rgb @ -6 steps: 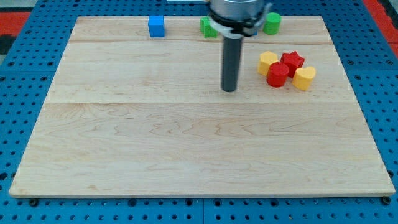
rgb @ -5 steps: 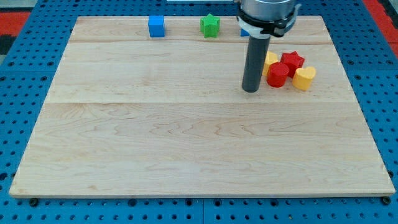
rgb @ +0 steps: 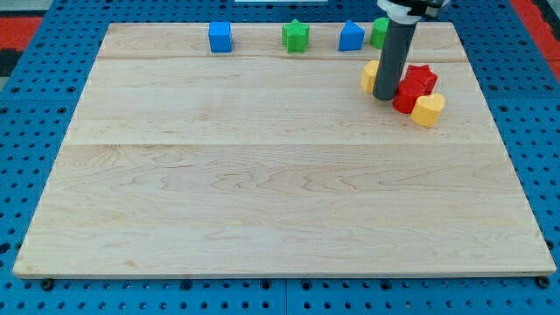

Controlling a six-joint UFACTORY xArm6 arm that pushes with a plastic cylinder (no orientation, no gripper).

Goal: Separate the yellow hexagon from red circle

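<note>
My tip (rgb: 384,94) stands at the view's upper right, in among a cluster of blocks. The yellow hexagon (rgb: 370,76) is just left of the rod, partly hidden by it. The red circle (rgb: 405,98) is just right of the tip, touching or nearly touching it. A red star (rgb: 421,79) lies above the red circle and a second yellow block (rgb: 428,110) lies to its lower right, both close against it.
Along the top edge of the wooden board (rgb: 262,175) stand a blue cube (rgb: 220,37), a green star (rgb: 296,35), a blue block (rgb: 351,37) and a green block (rgb: 379,31) partly hidden behind the rod.
My tip has moved right and up, from left of the cluster into it, between the yellow hexagon and the red circle. The red circle has shifted slightly right.
</note>
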